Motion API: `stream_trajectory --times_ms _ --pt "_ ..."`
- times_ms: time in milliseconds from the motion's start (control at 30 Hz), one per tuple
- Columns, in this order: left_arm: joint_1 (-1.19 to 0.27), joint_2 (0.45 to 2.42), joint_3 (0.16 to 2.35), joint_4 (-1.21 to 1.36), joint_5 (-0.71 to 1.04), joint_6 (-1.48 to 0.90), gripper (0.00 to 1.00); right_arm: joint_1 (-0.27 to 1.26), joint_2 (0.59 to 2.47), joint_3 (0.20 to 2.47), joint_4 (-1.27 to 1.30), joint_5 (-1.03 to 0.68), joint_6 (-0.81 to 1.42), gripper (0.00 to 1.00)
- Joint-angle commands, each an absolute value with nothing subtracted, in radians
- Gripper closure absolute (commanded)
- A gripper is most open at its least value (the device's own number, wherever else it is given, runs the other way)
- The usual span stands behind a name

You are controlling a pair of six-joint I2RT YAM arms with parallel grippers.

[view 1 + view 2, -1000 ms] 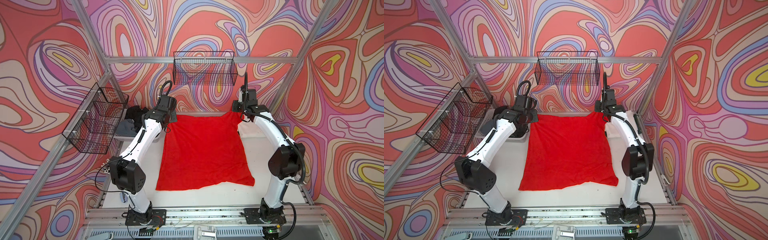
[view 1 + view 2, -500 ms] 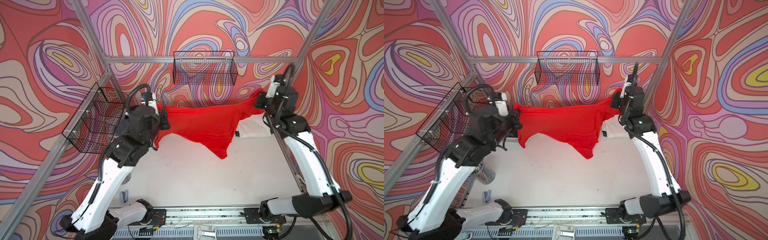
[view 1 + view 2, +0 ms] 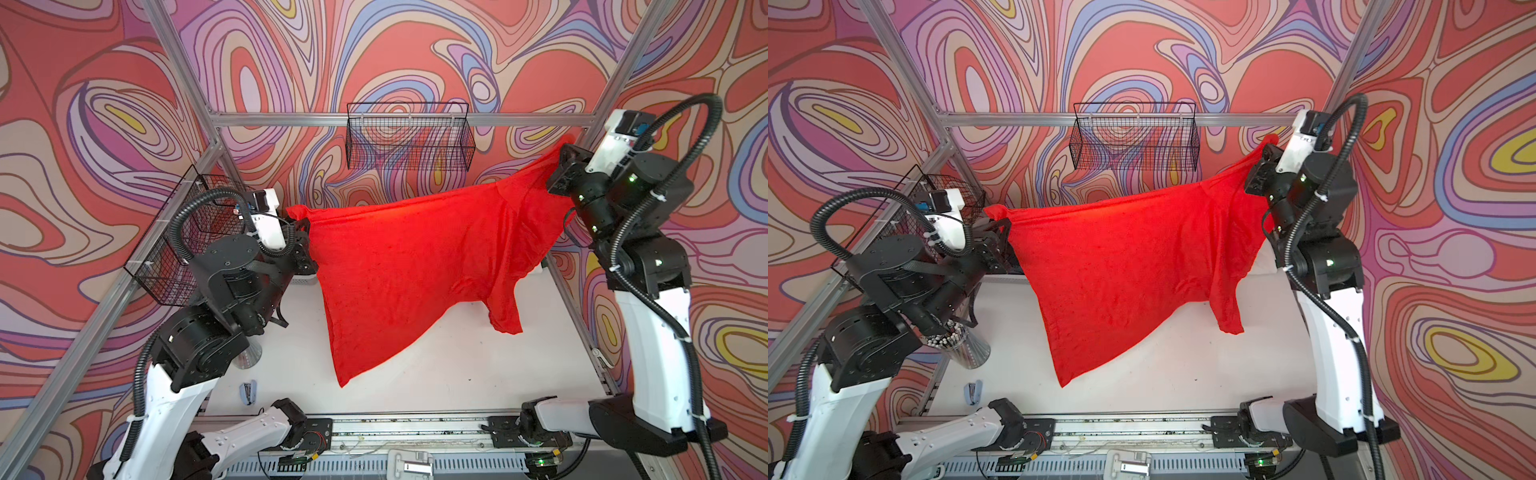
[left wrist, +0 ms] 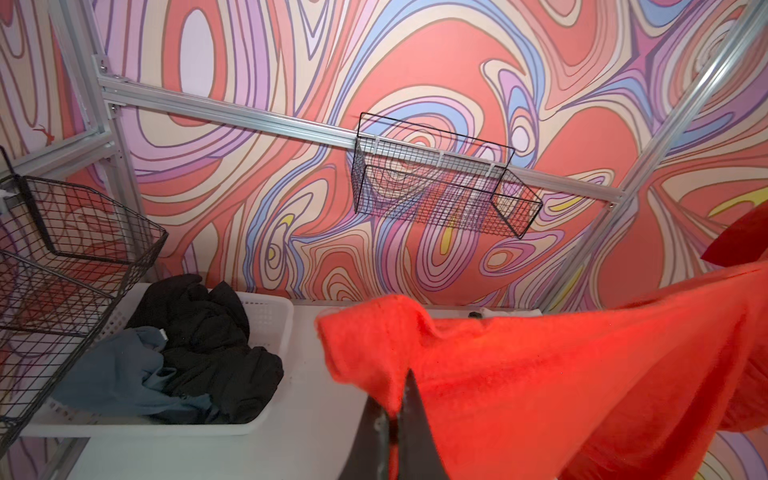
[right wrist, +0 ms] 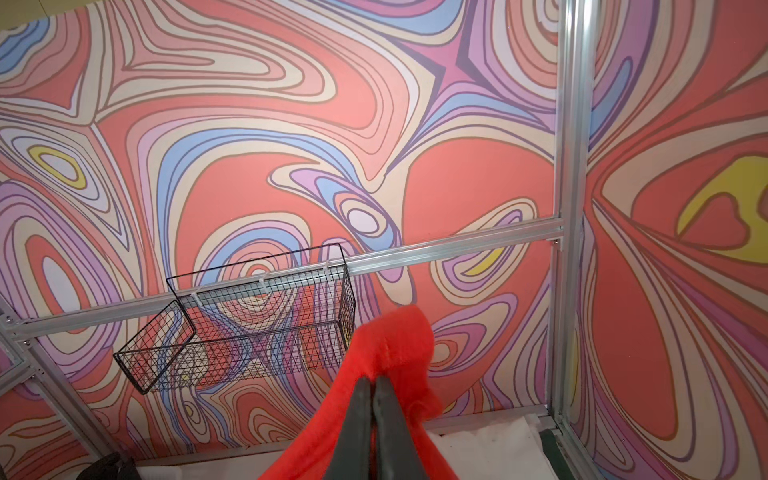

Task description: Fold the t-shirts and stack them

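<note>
Red t-shirt (image 3: 399, 266) is up in the air, stretched out like laundry on a line between the two arms, above the far half of the white table (image 3: 457, 374). The left pincer (image 3: 306, 227) is clamped tight on one bunched corner over on the left. The right pincer (image 3: 564, 156) is pinching the opposite corner higher up on the far right, so the top edge slopes up toward the right. Both wrist views show the jaws pressed together with red cloth squeezed between them. The rest hangs loose: one long point droops toward the near middle of the table, and a short sleeve dangles on the right side. Can't tell if that lowest tip actually touches the table. Far left there's a white basket (image 4: 270, 316) with a black shirt (image 4: 208, 332) and a grey-blue shirt (image 4: 124, 374) crumpled inside. A cup of pens (image 3: 967, 345) sits near the left edge, partly hidden under the left arm.
</note>
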State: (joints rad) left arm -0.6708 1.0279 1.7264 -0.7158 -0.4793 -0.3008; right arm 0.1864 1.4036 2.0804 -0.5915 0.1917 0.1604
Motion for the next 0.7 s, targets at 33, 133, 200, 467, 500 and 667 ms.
stream_trajectory --times_ms 33,133,200,467,500,667 --pt "-0.655 1.085 1.749 -0.731 -0.672 -0.220 1.00 0.218 1.535 2.114 -0.620 0.194 0.131 1.00" --pt "-0.580 1.151 1.729 -0.744 -0.623 -0.250 1.00 0.273 1.605 2.068 -0.585 0.274 0.087 1.00" --pt "-0.525 1.193 1.685 -0.725 -0.572 -0.276 1.00 0.282 1.648 2.034 -0.566 0.308 0.082 1.00" --pt "-0.410 1.451 1.595 -0.620 -0.531 -0.297 1.00 0.282 1.861 1.998 -0.534 0.391 0.069 1.00" --pt "-0.396 1.487 1.617 -0.634 -0.521 -0.302 1.00 0.282 1.889 2.012 -0.539 0.392 0.071 1.00" --pt "-0.375 1.622 1.703 -0.632 -0.543 -0.284 1.00 0.281 2.007 2.062 -0.534 0.382 0.094 1.00"
